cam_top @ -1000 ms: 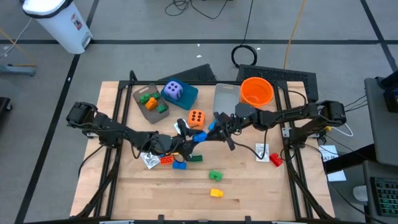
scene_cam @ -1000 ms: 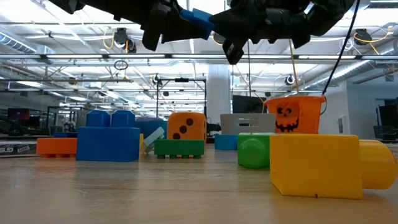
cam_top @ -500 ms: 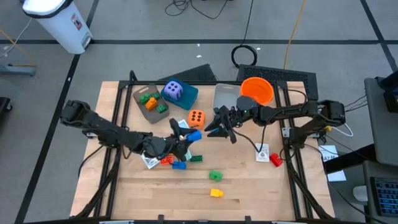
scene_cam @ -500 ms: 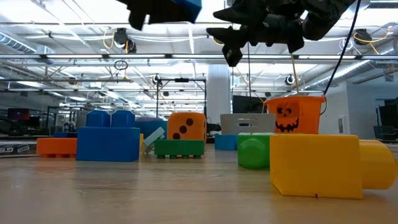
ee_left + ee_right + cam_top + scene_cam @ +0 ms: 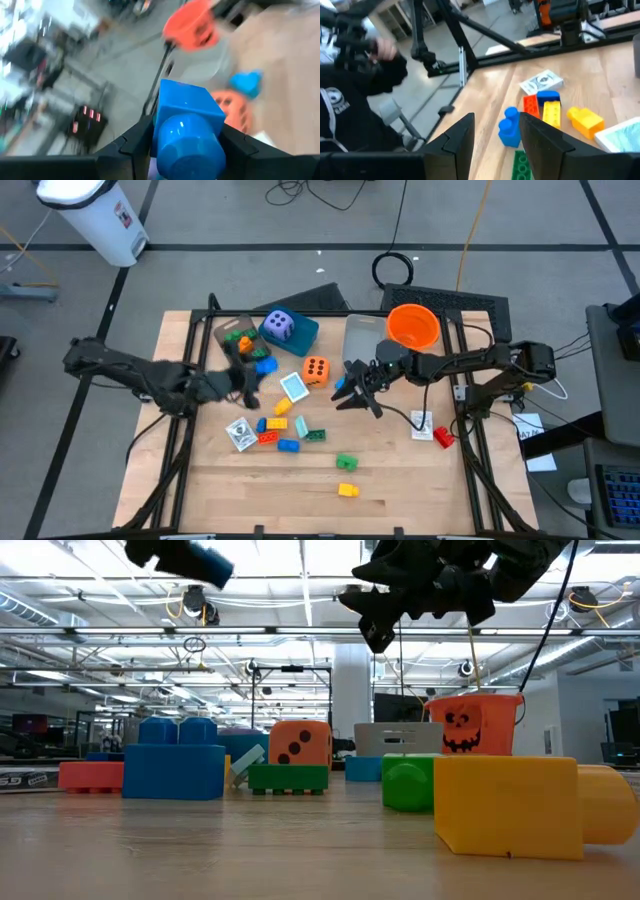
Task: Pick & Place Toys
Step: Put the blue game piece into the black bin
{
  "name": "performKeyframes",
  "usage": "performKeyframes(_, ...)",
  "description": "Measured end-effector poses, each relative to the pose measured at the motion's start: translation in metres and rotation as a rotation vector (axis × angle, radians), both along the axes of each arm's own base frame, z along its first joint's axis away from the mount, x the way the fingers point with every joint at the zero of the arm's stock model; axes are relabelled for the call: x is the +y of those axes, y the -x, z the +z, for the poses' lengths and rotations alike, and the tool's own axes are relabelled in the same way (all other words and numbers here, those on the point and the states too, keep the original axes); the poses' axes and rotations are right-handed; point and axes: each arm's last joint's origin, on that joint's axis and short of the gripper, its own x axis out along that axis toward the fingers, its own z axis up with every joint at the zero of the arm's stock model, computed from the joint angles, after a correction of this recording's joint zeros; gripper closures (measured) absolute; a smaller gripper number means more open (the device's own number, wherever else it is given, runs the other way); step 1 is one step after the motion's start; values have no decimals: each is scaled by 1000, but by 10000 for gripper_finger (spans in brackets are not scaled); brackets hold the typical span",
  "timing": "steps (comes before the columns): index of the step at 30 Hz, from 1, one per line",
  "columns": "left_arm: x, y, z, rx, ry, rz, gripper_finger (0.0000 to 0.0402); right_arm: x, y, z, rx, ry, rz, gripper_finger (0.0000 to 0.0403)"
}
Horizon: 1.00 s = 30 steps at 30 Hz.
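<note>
Your left gripper (image 5: pixel 256 372) pinches a blue brick (image 5: pixel 187 131) between its fingers, up near the teal box (image 5: pixel 300 332). Your right gripper (image 5: pixel 345 392) hangs empty, jaws apart, beside the orange die (image 5: pixel 316 369).

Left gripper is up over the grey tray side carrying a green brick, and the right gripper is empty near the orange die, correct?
Not quite: the brick in the left gripper is blue, not green. The left wrist view shows the blue brick clamped between its fingers. The rest holds: it hangs by the grey tray, and the right gripper is open and empty near the orange die.
</note>
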Motion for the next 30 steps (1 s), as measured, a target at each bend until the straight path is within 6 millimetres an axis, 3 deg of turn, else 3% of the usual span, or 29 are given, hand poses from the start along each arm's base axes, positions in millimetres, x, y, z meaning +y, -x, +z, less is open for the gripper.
performKeyframes(5,31,24,-1,46,78,163,251,13,-1,-7,42,87,-67,259)
performKeyframes(10,60,34,-10,111,226,266,251,27,-1,-12,64,138,-113,259)
performKeyframes(15,88,32,-24,189,368,360,231,36,3,-21,95,155,-128,261)
performKeyframes(23,130,25,-48,308,530,395,253,45,9,-32,120,114,-113,261)
performKeyframes(30,158,21,-79,448,677,432,227,52,17,-44,114,111,-109,261)
